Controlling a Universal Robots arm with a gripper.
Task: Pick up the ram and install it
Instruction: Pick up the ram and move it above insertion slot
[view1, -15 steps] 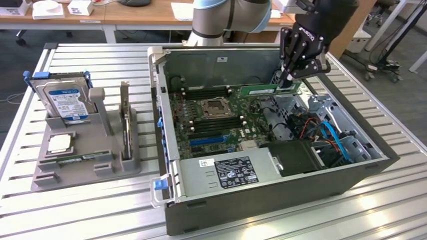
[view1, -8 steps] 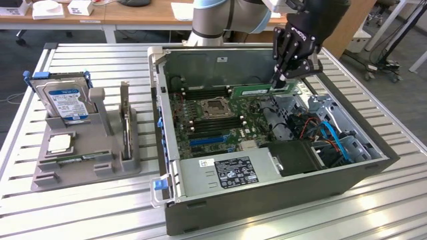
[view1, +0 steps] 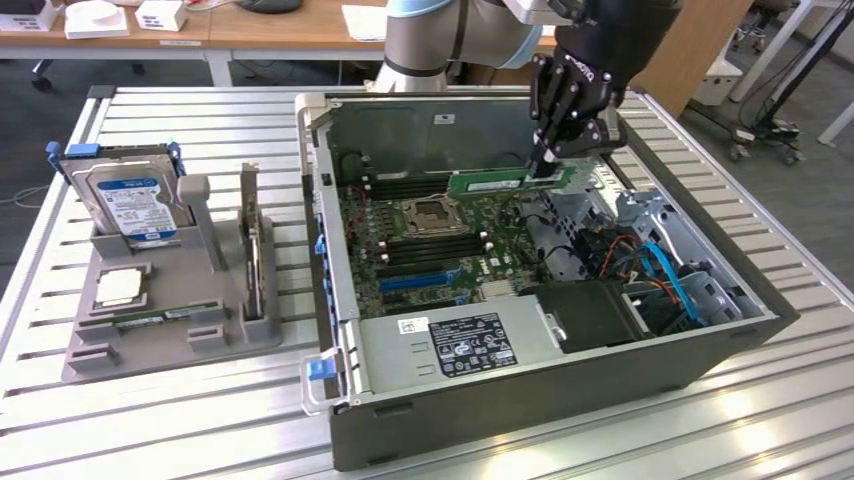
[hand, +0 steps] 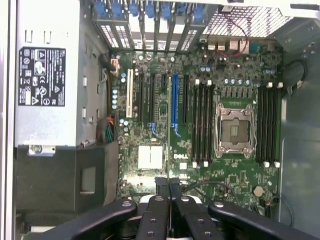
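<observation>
The ram (view1: 501, 183), a narrow green stick, hangs level above the back part of the open computer case (view1: 694, 350), over the motherboard (view1: 441, 250). My gripper (view1: 550, 168) is shut on its upper edge near one end. In the wrist view the black fingers (hand: 161, 192) pinch the ram (hand: 168, 150), which shows edge-on as a thin line over the board. Empty black memory slots (hand: 202, 125) lie beside the processor socket (hand: 234, 131), with more slots (hand: 267, 125) on its other side.
On the exterior view's left, a grey holder (view1: 167, 340) carries a blue-labelled hard drive (view1: 130, 205), an upright expansion card (view1: 250, 240) and another green stick (view1: 158, 318). The case holds a power supply (view1: 461, 345), cables (view1: 667, 275) and a drive cage. A slatted metal table (view1: 747, 420) lies under everything.
</observation>
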